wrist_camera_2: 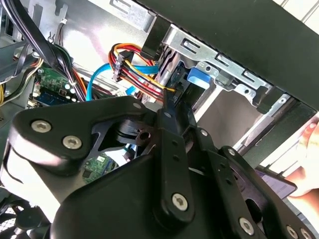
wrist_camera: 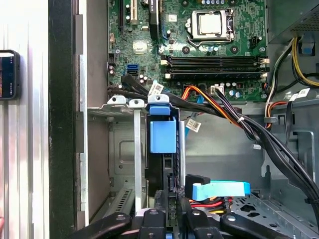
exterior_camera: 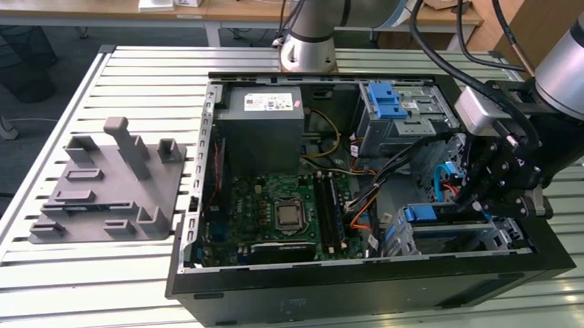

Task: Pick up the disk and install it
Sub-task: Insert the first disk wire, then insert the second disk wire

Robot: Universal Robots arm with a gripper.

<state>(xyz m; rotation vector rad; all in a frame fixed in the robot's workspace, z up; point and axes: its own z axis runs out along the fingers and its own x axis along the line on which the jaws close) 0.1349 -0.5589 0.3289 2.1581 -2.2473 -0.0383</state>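
The disk [wrist_camera: 163, 137] stands on edge in the metal drive cage [wrist_camera: 122, 149] at the front corner of the open computer case, its blue carrier frame facing the camera. In the exterior view the disk [exterior_camera: 425, 214] sits in that cage at the lower right of the case [exterior_camera: 365, 273]. My gripper [wrist_camera: 169, 219] is at the disk's cable end, one black finger on each flat side, slightly open. In the exterior view my gripper [exterior_camera: 483, 201] hangs just above the cage. In the second wrist view the carrier's blue tab [wrist_camera_2: 198, 77] shows beyond the gripper body.
Orange, red and black cables [wrist_camera: 214, 99] and a blue data cable [wrist_camera: 219, 189] run right beside the disk. The motherboard [exterior_camera: 283, 212], power supply [exterior_camera: 264, 126] and upper cage with a blue latch [exterior_camera: 388, 102] occupy the case. A grey fixture [exterior_camera: 105, 184] lies at the exterior view's left. A hand [wrist_camera_2: 306, 174] holds a phone [wrist_camera: 7, 74] beside the case.
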